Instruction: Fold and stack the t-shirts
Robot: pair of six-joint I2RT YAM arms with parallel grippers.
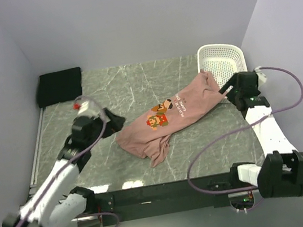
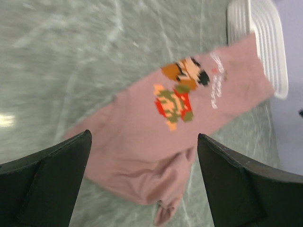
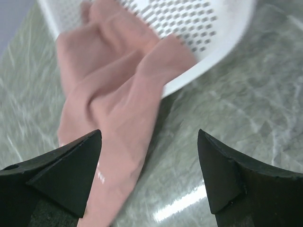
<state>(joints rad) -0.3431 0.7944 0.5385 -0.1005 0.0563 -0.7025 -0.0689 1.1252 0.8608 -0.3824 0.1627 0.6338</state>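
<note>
R hand (image 3: 149, 137) wide, tee (image 3: 118, 99) edge over basket (image 3: 222, 52) rim

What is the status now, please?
Left gripper open, right gripper open, both empty. Pink t-shirt crumpled, one end over basket rim. Black t-shirt folded, far left.

Tabletop (image 1: 136, 84) open beyond pink t-shirt (image 1: 143, 134), basket (image 1: 224, 59) crowding far right, black t-shirt (image 1: 59, 86) far-left corner
</note>
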